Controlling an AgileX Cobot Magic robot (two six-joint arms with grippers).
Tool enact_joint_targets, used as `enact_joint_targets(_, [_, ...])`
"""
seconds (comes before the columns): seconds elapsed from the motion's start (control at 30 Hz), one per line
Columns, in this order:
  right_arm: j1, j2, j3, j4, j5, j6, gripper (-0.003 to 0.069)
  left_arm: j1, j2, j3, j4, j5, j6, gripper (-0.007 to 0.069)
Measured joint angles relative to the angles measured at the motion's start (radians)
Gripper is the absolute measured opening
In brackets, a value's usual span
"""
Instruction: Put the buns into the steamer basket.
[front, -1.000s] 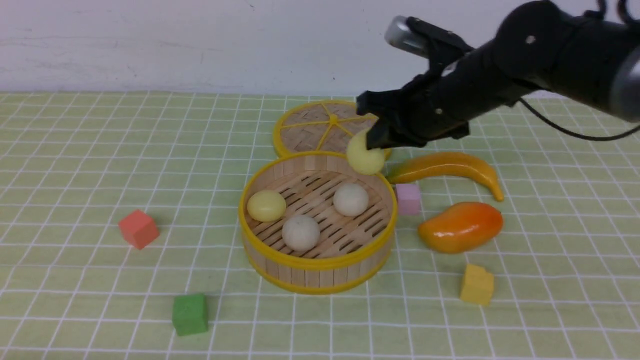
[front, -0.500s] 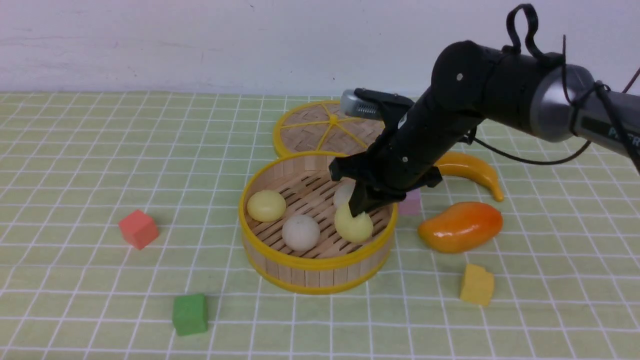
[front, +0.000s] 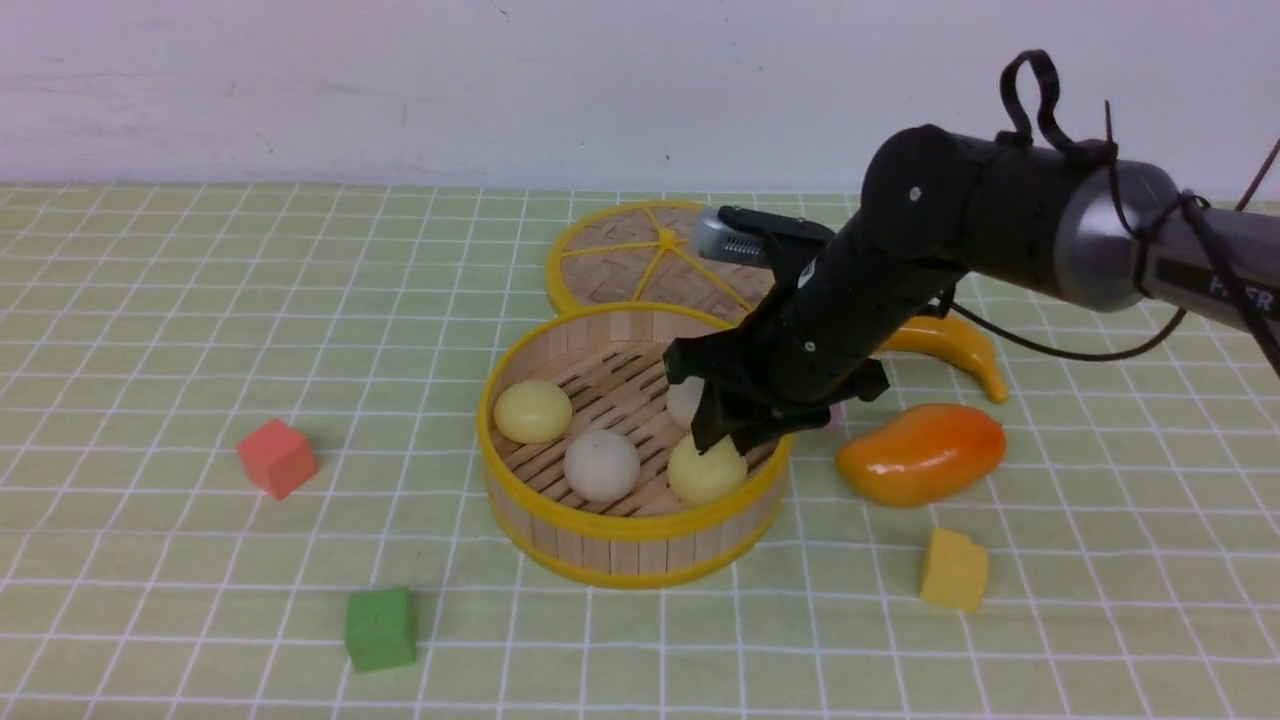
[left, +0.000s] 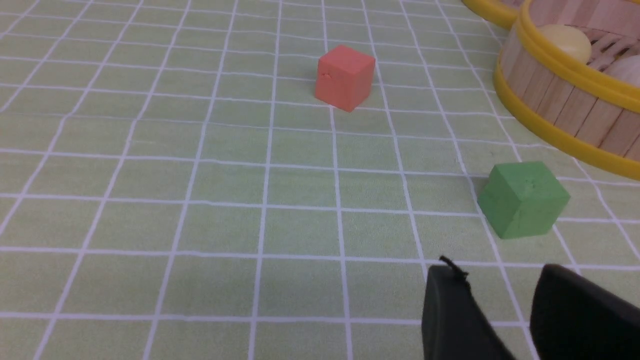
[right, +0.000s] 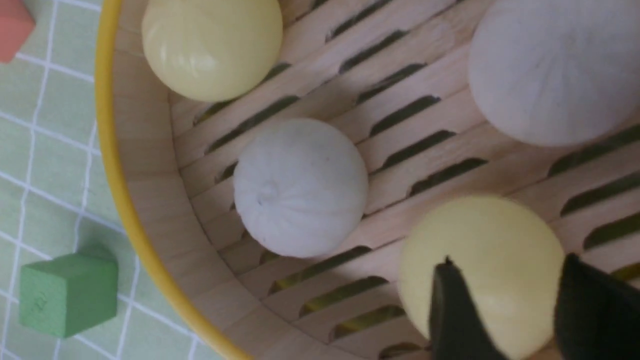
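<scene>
The steamer basket (front: 620, 525) stands mid-table with all the buns inside. A pale yellow bun (front: 533, 411) lies at its left, an off-white bun (front: 601, 465) at the front, and another off-white bun (front: 685, 400) shows partly behind the right arm. The second pale yellow bun (front: 704, 472) rests on the slatted floor at the front right. My right gripper (front: 735, 435) hangs just above it, open, its fingers apart over the bun (right: 480, 240). My left gripper (left: 500, 270) is open and empty, low over the cloth near the green cube (left: 522, 200).
A flat woven lid (front: 650, 255) lies behind the basket. A banana (front: 940, 335) and a mango (front: 920, 452) lie to the right, with a yellow cube (front: 954, 570) nearer the front. A red cube (front: 277, 457) and the green cube (front: 380, 628) sit to the left.
My right arm carried the pale yellow bun from above the basket's far rim down inside it. The jaws then opened and the bun now rests on the floor.
</scene>
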Motion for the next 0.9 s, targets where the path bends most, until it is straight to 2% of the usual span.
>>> enact_joint_targets(0.13, [0.0,-0.038,0.002,-0.064,0.026,0.023,0.0405,0.0,0.0,0.0,0.0,0.0,0.0,0.0237])
enact_joint_targets(0.3, [0.0,-0.183,0.002,-0.178,0.124,0.135,0.0409,0.0,0.0,0.0,0.0,0.0,0.0,0.0237])
enact_joint_targets(0.43, [0.0,-0.36,0.002,-0.272,0.204,0.153,0.0306,0.0,0.0,0.0,0.0,0.0,0.0,0.0238])
enact_joint_targets(0.57, [0.0,-0.53,0.017,-0.354,0.265,0.154,0.0129,0.0,0.0,0.0,0.0,0.0,0.0,0.0238])
enact_joint_targets(0.6, [0.0,-0.549,0.02,-0.359,0.267,0.154,0.011,0.0,0.0,0.0,0.0,0.0,0.0,0.0238])
enact_joint_targets(0.63, [0.0,-0.633,0.066,-0.372,0.278,0.154,0.0026,0.0,0.0,0.0,0.0,0.0,0.0,0.0238])
enact_joint_targets(0.73, [0.0,-0.751,0.152,-0.375,0.304,0.154,-0.0017,0.0,0.0,0.0,0.0,0.0,0.0,0.0238])
enact_joint_targets(0.9, [0.0,-0.996,0.372,-0.378,0.313,0.154,-0.002,0.0,0.0,0.0,0.0,0.0,0.0,0.0238])
